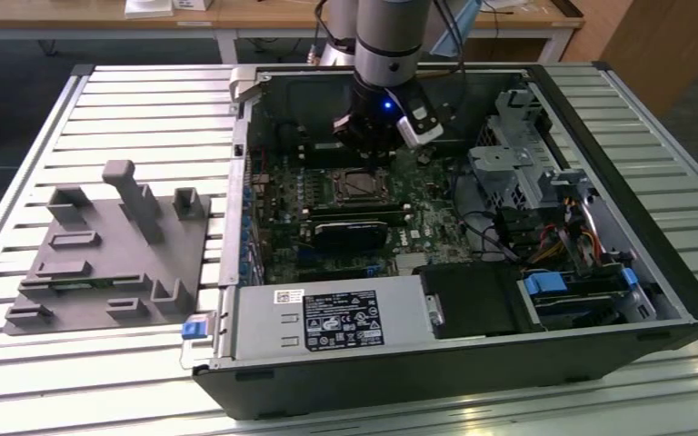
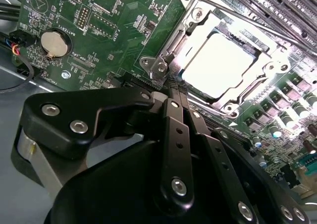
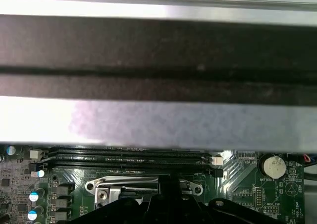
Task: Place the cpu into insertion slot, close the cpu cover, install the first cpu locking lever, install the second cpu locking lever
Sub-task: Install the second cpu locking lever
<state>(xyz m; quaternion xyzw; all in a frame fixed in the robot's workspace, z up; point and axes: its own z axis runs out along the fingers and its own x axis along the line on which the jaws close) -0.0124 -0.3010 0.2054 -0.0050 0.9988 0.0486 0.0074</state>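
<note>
Cpu [image 2: 218,65] sits in its socket just beyond the pressed-together gripper [image 2: 174,92].

The cpu [image 2: 218,65] has a smooth, pale metal face that shines bright white in the middle right of the second wrist view. The cpu cover [image 2: 173,48] around it is shiny silver metal. The circuit board [image 2: 119,26] is green and a bit glossy, with a round shiny metal battery [image 2: 53,42] at the upper left. The tool [image 2: 171,97] is black, with a soft sheen and small shiny screws. In the exterior view, the tabletop [image 1: 106,118] is ribbed, pale metal, and the grey holder [image 1: 101,250] at the left looks like matt plastic.
</note>
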